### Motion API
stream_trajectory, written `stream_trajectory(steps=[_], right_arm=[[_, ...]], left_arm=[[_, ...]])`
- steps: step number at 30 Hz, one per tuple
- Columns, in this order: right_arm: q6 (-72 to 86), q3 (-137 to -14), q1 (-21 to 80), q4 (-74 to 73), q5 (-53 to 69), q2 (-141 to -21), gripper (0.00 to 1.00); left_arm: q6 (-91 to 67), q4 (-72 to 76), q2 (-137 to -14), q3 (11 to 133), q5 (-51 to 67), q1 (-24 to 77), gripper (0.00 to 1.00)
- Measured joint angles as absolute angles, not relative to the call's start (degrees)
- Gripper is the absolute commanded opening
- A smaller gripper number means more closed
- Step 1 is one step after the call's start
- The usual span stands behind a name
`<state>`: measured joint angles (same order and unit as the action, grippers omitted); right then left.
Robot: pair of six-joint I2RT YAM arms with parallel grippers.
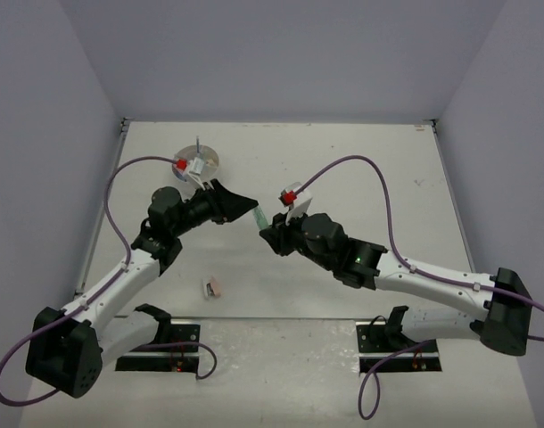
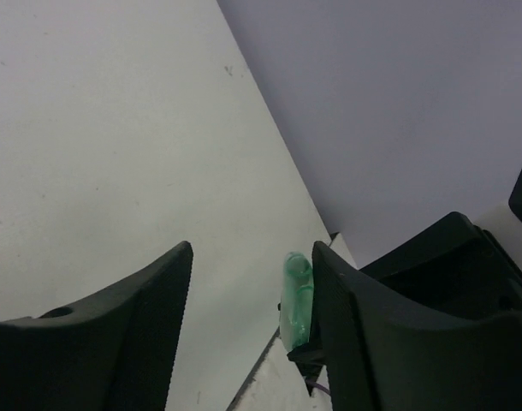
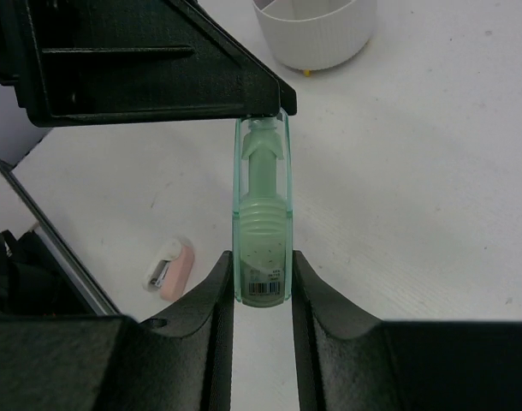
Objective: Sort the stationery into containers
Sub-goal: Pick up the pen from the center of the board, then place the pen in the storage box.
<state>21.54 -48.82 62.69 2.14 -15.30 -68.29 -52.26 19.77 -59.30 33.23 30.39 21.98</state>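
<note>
A pastel green capsule-shaped piece (image 3: 262, 197) hangs above the table, and my right gripper (image 3: 262, 259) is shut on its barcoded end. Its other end reaches between the fingers of my left gripper (image 2: 252, 253), which is open. There the green piece (image 2: 296, 295) lies against the right finger, with a wide gap to the left finger. From above, both grippers meet at the green piece (image 1: 261, 217) mid-table. The white divided container (image 1: 211, 159) stands at the back left, partly hidden by the left wrist. It also shows as a white ribbed container (image 3: 317, 34) in the right wrist view.
A small pink and white item (image 1: 212, 286) lies on the table near the front, between the arms, also seen as the pink item (image 3: 169, 267) in the right wrist view. The left arm's black finger (image 3: 158, 68) fills the top left of that view.
</note>
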Motion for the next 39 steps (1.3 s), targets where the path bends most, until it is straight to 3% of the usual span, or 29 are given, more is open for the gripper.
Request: stream_trajectory(steps=[7, 9, 13, 15, 18, 19, 20, 21, 25, 29, 33, 39], right_arm=[[19.2, -47.9, 62.7, 2.4, -16.0, -66.3, 0.00], [18.9, -47.9, 62.7, 2.2, -16.9, -66.4, 0.00], [18.8, -47.9, 62.7, 2.2, -18.3, -66.5, 0.00], [18.7, -47.9, 62.7, 2.1, -18.9, -66.5, 0.05], [18.5, -48.0, 62.7, 2.1, -19.1, -67.2, 0.23], [18.5, -48.0, 62.7, 2.1, -19.2, -67.4, 0.66], [18.5, -48.0, 62.7, 2.2, -19.5, -67.5, 0.95], [18.8, -48.0, 62.7, 2.5, -19.9, -67.5, 0.99], [19.0, -46.9, 62.7, 2.2, -22.2, -65.8, 0.99], [19.3, -44.4, 62.8, 0.9, -24.5, -62.1, 0.99], [19.3, -42.8, 62.8, 0.5, -26.5, -59.3, 0.99], [19.3, -41.7, 62.8, 0.2, -28.0, -58.6, 0.99]], left_arm=[[-57.0, 30.2, -64.0, 31.5, 34.7, 26.0, 0.54], [-58.0, 31.5, -64.7, 31.0, 35.6, 26.5, 0.42], [-58.7, 32.6, -64.5, 31.0, 35.8, 26.8, 0.00], [-58.0, 31.8, -64.2, 31.0, 35.4, 26.8, 0.00], [-56.0, 28.0, -63.6, 32.0, 33.8, 27.0, 0.00], [-54.9, 26.0, -63.4, 32.7, 32.8, 27.1, 0.00], [-53.8, 23.7, -63.2, 33.7, 31.8, 27.3, 0.00], [-52.3, 20.6, -63.1, 35.2, 30.2, 27.5, 0.00], [-44.9, 6.7, -63.3, 43.8, 11.6, 24.8, 0.00], [-41.4, 0.1, -64.7, 48.3, -1.0, 15.4, 0.00], [-40.7, -4.4, -69.1, 50.0, -7.9, 6.0, 0.00], [-39.7, -7.4, -77.5, 55.4, -10.9, 0.7, 0.00]])
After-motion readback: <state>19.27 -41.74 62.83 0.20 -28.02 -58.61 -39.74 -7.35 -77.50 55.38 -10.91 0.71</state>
